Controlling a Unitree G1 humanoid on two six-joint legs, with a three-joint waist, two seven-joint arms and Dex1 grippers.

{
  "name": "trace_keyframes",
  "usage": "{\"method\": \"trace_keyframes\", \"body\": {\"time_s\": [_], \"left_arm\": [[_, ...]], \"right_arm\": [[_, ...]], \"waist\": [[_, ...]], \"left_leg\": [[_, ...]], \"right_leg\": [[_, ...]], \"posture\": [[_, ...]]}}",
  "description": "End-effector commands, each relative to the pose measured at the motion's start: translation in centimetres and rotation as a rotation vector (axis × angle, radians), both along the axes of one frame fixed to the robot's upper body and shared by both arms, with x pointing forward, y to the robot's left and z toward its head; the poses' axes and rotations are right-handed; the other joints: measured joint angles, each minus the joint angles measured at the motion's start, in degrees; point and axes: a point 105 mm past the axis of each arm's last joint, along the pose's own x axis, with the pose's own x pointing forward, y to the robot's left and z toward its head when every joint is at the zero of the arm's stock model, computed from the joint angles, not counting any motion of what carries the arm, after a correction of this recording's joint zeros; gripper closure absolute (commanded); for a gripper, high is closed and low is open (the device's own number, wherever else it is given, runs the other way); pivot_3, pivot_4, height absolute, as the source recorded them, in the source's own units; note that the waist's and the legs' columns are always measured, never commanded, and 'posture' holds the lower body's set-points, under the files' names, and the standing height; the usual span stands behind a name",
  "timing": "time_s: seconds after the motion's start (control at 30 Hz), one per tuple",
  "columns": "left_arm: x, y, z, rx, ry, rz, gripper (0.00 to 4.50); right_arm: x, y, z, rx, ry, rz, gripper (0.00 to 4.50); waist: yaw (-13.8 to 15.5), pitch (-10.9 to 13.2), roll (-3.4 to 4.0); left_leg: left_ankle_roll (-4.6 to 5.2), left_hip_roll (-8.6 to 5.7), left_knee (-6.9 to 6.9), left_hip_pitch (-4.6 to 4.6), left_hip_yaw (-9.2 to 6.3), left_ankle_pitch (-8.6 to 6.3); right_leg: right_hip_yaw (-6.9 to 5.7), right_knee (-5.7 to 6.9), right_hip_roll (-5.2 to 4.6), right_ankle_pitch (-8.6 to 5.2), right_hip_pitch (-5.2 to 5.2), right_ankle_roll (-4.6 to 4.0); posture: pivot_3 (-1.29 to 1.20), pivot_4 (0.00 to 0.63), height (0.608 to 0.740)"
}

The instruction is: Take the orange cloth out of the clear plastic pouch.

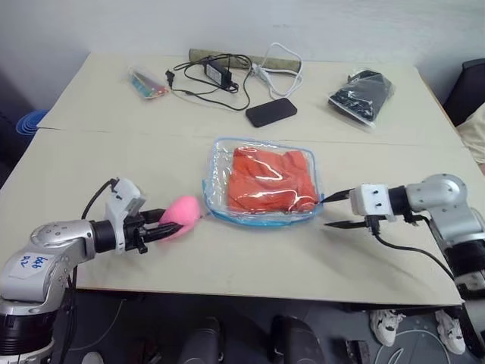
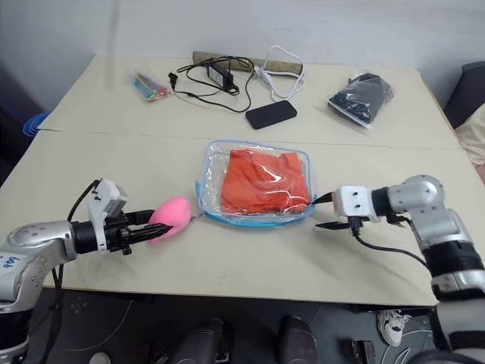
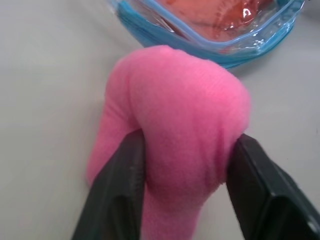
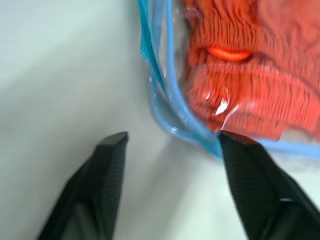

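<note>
- Plainly, the table [image 1: 91, 98] is carrying everything, and the task is looking barely begun on it, to judge from how things are lying.
- The pouch [image 1: 220, 155] is lying flat near the middle of the table, a little toward the near edge, with its blue trim running all round.
- The cloth [image 1: 269, 180] is sitting wholly inside the pouch, bunched and wrinkled under the glossy plastic; no part of it is showing outside the trim, so the taking-out is not yet done.
- The right gripper [image 1: 339, 209] is pointing in from the right edge with its two fingers standing apart and holding nothing; in the right wrist view one fingertip [image 4: 231, 142] is sitting right at the pouch's blue corner, though whether it is touching is hard to tell.
- The left gripper [image 1: 168, 226] is reaching in from the left, its fingers spread round a pink lump [image 1: 182, 213] that is lying just beside the pouch's near-left corner; the fingers [image 3: 122, 185] are pressing the plush on both sides, so it is looking gripped.
- Along the far edge a black bag [image 1: 362, 95], a phone [image 1: 270, 112], a charger [image 1: 220, 73] with its cables and a small bag of coloured bits [image 1: 148, 83] are lying well apart from the pouch.
- Left to do, as I am judging it: steadying the pouch, getting into its opening and drawing the cloth clear.
</note>
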Motion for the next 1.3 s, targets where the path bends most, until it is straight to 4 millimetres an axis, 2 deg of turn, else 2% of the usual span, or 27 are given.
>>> {"method": "trace_keyframes", "body": {"time_s": [0.03,0.1,0.2,0.33,0.4,0.47,0.57,0.63,0.77,0.93,1.1,1.2,1.3], "left_arm": [[-0.2,0.8,2.1,0.012,-0.064,0.008,0.7],[-0.2,1.9,3.0,0.03,-0.09,0.024,0.13],[-0.7,2.7,4.7,0.031,-0.116,0.002,0.02],[-1.8,1.1,8.6,0.04,-0.188,-0.165,0.02],[-0.5,-0.6,9.0,0.195,-0.272,-0.214,0.02],[0.5,-2.3,8.6,0.363,-0.361,-0.287,0.02],[0.7,-5.2,7.1,0.559,-0.463,-0.475,0.02],[0.9,-6.1,6.2,0.647,-0.515,-0.554,0.02],[3.3,-10.0,4.1,0.729,-0.66,-0.668,0.02],[5.2,-11.5,3.2,0.735,-0.726,-0.66,0.02],[5.9,-11.6,2.3,0.768,-0.737,-0.68,0.02],[6.0,-12.2,2.5,0.724,-0.747,-0.665,0.57],[5.6,-12.6,2.6,0.689,-0.747,-0.671,1.46]], "right_arm": [[-1.0,-0.3,2.2,0.074,-0.007,-0.051,0.16],[-1.9,-0.5,2.9,0.123,0.018,-0.095,0.0],[-3.2,-0.8,3.4,0.167,0.073,-0.148,0.0],[-6.1,0.0,3.8,0.267,0.248,-0.159,0.0],[-7.2,1.1,3.9,0.326,0.348,-0.158,0.0],[-8.1,2.2,3.9,0.361,0.412,-0.151,0.0],[-9.0,3.5,3.7,0.402,0.451,-0.153,0.0],[-9.1,3.8,3.6,0.414,0.449,-0.162,0.0],[-9.2,4.3,2.8,0.424,0.434,-0.19,0.0],[-9.4,4.0,2.3,0.409,0.416,-0.207,0.0],[-9.3,3.8,2.3,0.41,0.393,-0.216,0.0],[-9.1,3.6,2.5,0.42,0.374,-0.226,0.0],[-8.4,3.5,2.9,0.454,0.334,-0.248,0.0]], "waist": [[0.0,0.0,0.0],[0.03,0.0,0.0],[0.09,0.0,0.0],[0.81,0.0,0.01],[1.37,0.0,0.01],[1.82,-0.01,0.04],[1.88,-0.03,0.07],[1.72,-0.03,0.07],[2.17,-0.03,0.07],[2.5,-0.02,0.04],[2.58,-0.01,0.02],[2.66,-0.01,0.02],[2.65,-0.01,0.01]], "left_leg": [[0.0,0.0,0.0,0.01,0.0,0.0],[0.0,0.02,0.0,0.01,0.0,0.0],[-0.01,0.01,-0.01,0.02,0.03,-0.01],[-0.04,0.03,-0.04,0.0,0.01,-0.03],[-0.04,0.01,-0.04,0.03,0.02,-0.03],[-0.03,-0.06,-0.04,0.09,-0.02,-0.02],[-0.02,-0.08,-0.07,0.1,0.07,-0.03],[-0.03,-0.07,-0.09,0.03,0.08,-0.04],[-0.02,-0.29,-0.05,-0.04,0.47,-0.03],[0.02,-0.25,-0.04,-0.04,0.65,-0.04],[0.02,-0.23,-0.02,-0.04,0.63,-0.03],[0.02,-0.17,-0.01,-0.04,0.61,-0.03],[0.03,-0.15,0.0,-0.05,0.59,-0.03]], "right_leg": [[0.01,0.03,0.0,0.0,0.0,0.0],[-0.01,0.02,0.0,0.0,0.0,0.0],[0.02,0.0,0.0,0.0,-0.01,0.0],[0.0,-0.04,0.0,0.0,-0.02,-0.01],[0.03,-0.02,0.0,0.0,0.01,-0.01],[0.0,0.0,-0.03,0.0,0.1,-0.01],[0.06,-0.05,-0.04,0.02,0.09,-0.02],[0.02,-0.11,0.0,0.02,0.03,-0.02],[-0.03,-0.06,0.03,0.02,-0.01,-0.02],[0.02,-0.09,0.05,0.03,-0.03,0.0],[0.0,-0.07,0.05,0.03,-0.03,0.0],[-0.01,-0.06,0.05,0.03,-0.03,0.0],[-0.02,-0.07,0.04,0.04,-0.02,0.01]], "posture": [[0.0,0.15,0.74],[0.0,0.15,0.74],[0.0,0.15,0.74],[0.0,0.15,0.74],[0.0,0.15,0.74],[0.0,0.15,0.74],[0.0,0.15,0.74],[0.0,0.15,0.74],[0.0,0.15,0.74],[0.0,0.15,0.74],[0.0,0.15,0.74],[0.0,0.15,0.74],[0.0,0.15,0.74]]}}
